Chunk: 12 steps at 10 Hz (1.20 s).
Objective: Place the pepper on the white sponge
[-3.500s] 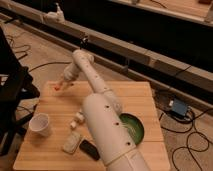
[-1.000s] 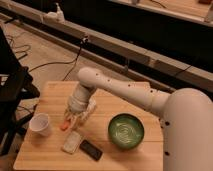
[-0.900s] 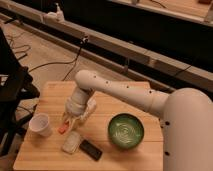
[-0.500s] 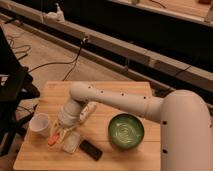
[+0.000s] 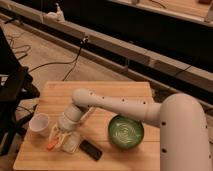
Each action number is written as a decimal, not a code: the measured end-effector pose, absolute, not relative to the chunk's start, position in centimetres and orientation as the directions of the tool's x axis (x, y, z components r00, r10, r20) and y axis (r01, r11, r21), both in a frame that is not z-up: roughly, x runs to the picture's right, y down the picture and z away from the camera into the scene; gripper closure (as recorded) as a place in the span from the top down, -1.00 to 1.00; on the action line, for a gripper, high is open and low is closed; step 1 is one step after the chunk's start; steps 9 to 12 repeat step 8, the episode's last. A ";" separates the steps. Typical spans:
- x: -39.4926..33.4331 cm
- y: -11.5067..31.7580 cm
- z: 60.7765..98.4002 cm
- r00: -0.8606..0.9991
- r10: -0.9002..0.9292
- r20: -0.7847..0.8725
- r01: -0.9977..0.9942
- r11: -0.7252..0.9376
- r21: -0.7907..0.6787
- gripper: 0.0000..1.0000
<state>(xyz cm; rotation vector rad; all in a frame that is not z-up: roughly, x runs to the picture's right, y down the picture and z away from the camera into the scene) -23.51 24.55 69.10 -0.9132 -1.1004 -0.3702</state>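
The small orange-red pepper lies just below the tips of my gripper, on the front left of the wooden table. The gripper is open. The white sponge lies flat just right of the pepper, partly covered by the gripper. The pepper sits at the sponge's left edge; I cannot tell whether it touches the sponge. My white arm reaches in from the right across the table.
A white cup stands just left of the gripper. A black flat rectangle lies right of the sponge. A green bowl sits at the front right. A dark chair stands left of the table, with cables on the floor behind.
The gripper carried the pepper from the table's far left toward the front, then down and left, to the sponge's left edge beside the cup.
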 end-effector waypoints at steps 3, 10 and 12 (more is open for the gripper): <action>-23.3 24.7 69.4 0.446 0.176 0.877 0.662 0.595 -0.456 0.02; -20.7 26.0 72.6 0.504 0.251 0.826 0.585 0.604 -0.541 -0.81; -20.7 26.0 72.6 0.504 0.251 0.826 0.585 0.604 -0.541 -0.81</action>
